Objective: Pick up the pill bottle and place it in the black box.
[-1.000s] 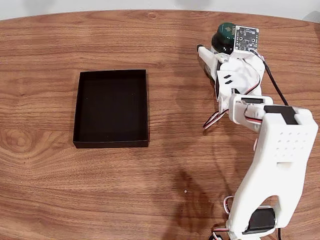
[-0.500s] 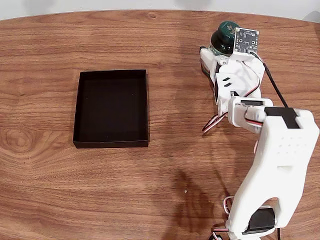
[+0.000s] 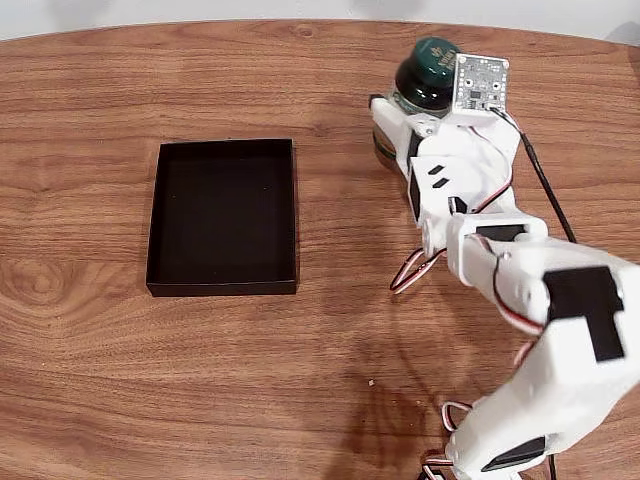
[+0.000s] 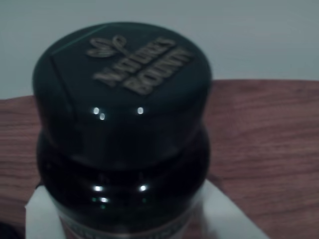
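A wood-grain desk is seen under a pale wall along its far edge. In the wrist view, raised lettering reading "NATURE'S BOUNTY" beneath a small leaf emblem is shown on the dark green cap of the bottle; the white label lower down is cut off and cannot be read. In the fixed view, the gripper is clenched on the bottle near the far right of the desk, the white fingers being pressed against its sides below the cap. The bottle is raised off the desk. A small circuit board is mounted just beside the cap on the wrist. The white arm is stretched back toward the near right edge. The box is seen well apart to the left, lying flat on the desk.
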`<action>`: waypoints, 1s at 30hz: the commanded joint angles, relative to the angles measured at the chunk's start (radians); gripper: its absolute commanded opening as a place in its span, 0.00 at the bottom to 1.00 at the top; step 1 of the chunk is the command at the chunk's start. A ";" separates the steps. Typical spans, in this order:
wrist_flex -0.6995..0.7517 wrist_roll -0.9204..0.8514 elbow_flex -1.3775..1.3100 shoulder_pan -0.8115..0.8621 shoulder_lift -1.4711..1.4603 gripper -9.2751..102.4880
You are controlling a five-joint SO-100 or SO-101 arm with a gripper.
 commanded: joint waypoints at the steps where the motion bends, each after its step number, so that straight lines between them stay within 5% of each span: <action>1: 0.009 0.011 0.067 -0.046 0.255 0.29; 17: -0.074 0.106 0.413 -0.295 0.546 0.29; 30: 0.044 0.120 0.428 -0.456 0.632 0.29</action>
